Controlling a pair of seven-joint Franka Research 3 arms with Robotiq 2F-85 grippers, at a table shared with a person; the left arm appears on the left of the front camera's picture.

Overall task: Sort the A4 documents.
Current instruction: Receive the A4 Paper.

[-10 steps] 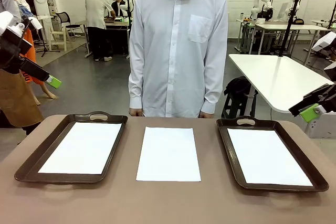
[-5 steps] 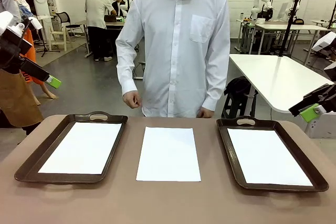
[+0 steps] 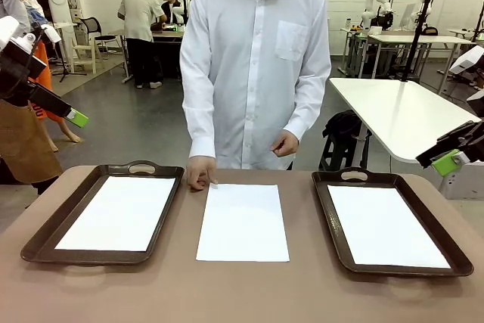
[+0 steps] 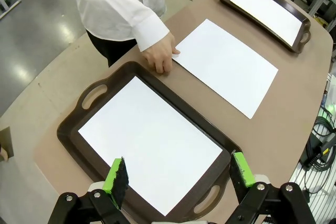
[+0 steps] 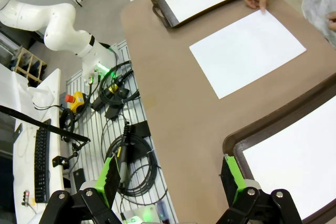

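Three A4 documents lie flat on the brown table. One sheet rests bare in the middle, and a person's hand touches its far left corner. Another sheet lies in the left tray, a third in the right tray. My left gripper hovers open, high above the left tray. High off the table's right side, my right gripper is open too. Neither holds anything.
The person in a white shirt stands at the far edge, the other hand held at the waist. Cables and robot gear lie on a slatted metal platform beside the table. A white table stands at the back right.
The person's hand has come down from waist height onto the far left corner of the middle sheet. The other hand has risen off the table edge. Both arms stay still.
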